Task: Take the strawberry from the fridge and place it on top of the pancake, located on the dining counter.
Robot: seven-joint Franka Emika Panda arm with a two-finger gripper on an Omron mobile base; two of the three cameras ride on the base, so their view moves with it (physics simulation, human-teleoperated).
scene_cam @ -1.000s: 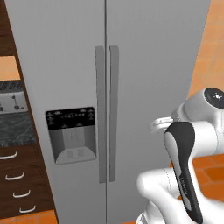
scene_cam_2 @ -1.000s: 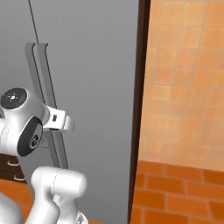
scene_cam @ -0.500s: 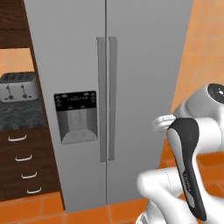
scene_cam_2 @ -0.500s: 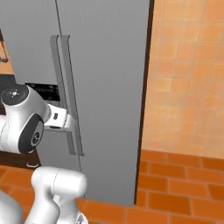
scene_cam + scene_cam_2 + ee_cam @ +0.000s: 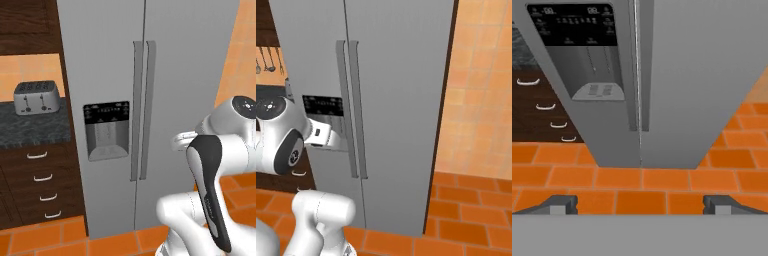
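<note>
Two doors of the fridge (image 5: 150, 100) stood shut, their vertical bar handles (image 5: 142, 110) side by side at the centre seam. The black water-dispenser panel (image 5: 106, 130) sat in the left door; pale markings ran along its top strip, too small to read. A silver four-slot toaster (image 5: 35, 96) rested on the dark speckled countertop (image 5: 30, 131) just left of the fridge, above dark wood drawers (image 5: 42, 185) with curved pale pulls. Utensils (image 5: 268, 61) hung on the wall at the far left in the right base view. Orange floor tiles (image 5: 637, 185) ran up to the fridge foot, and lighter orange wall tiles (image 5: 481, 85) flanked its right side.

The gripper (image 5: 640, 205) hung low before the fridge, well apart from the doors, fingertips (image 5: 561, 204) spread wide with nothing between them. The closed doors blocked any sight of the strawberry. The white arm (image 5: 215, 175) rose in front of the right door.
</note>
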